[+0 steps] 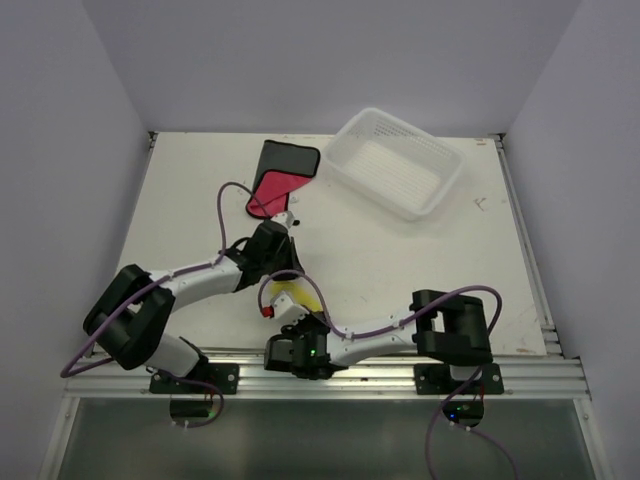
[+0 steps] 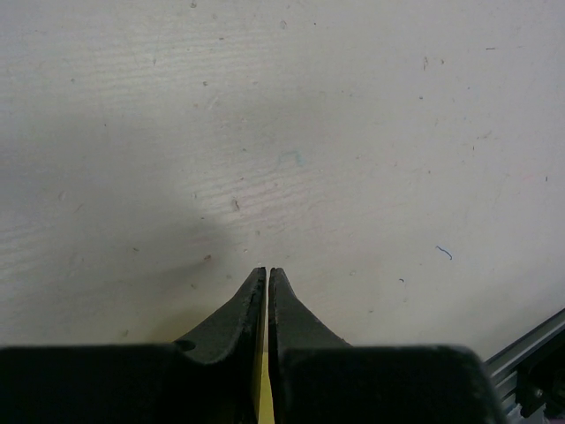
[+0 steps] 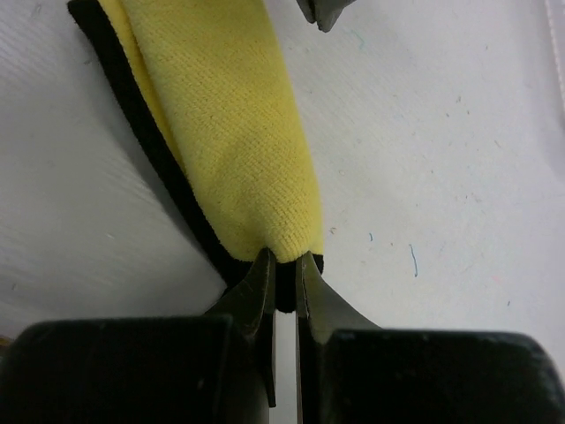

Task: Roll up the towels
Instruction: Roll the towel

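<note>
Now we roll yellow towel (image 3: 229, 132): right gripper (image 3: 282, 265) pinches one end, left gripper (image 2: 267, 274) pinches nothing. Next, we should turn both together, slowly.

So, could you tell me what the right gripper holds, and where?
The right gripper pinches the black-edged yellow cloth towel at its narrow folded end.
</note>
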